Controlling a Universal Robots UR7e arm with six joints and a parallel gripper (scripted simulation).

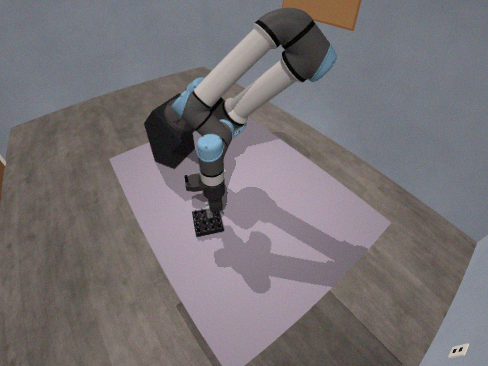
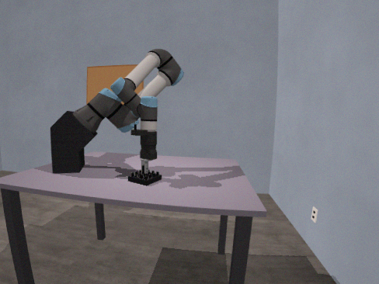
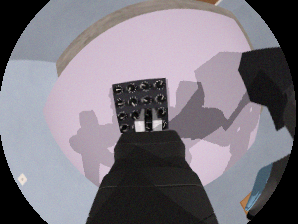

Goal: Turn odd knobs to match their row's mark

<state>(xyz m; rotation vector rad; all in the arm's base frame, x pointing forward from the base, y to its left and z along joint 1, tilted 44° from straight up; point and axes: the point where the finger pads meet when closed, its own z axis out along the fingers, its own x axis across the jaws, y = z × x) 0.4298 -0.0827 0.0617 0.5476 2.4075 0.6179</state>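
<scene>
I am reaching down to the knob box point(image 1: 215, 231) point(image 2: 146, 182) point(image 3: 138, 94) with my gripper point(image 1: 210, 216) point(image 2: 145, 171) point(image 3: 148, 114) pointing at the table point(image 1: 300, 175) point(image 2: 97, 186) point(image 3: 140, 45), and I am holding its two pale fingers closed on one black knob point(image 3: 148, 120). In the wrist view that knob is standing between my fingertips, in the third column from the left and toward the side of the box nearest my gripper body; my own fingers are hiding part of that area, so I cannot tell its printed name or read where its line is pointing. The box is resting level on the pale lilac table top, its knobs facing up in four rows of four, while the white marks around them are showing too small for me to read. My upper arm and forearm are bending high above the table, and my wrist is hanging nearly upright over the box. My black pedestal point(image 1: 172, 155) point(image 2: 66, 155) is standing at the table's far left in the exterior view, well apart from the box. My arm's shadow is spreading over the table beside the box, and a white wall outlet point(image 1: 458, 350) point(image 2: 314, 214) point(image 3: 22, 179) is showing beyond the table.
</scene>
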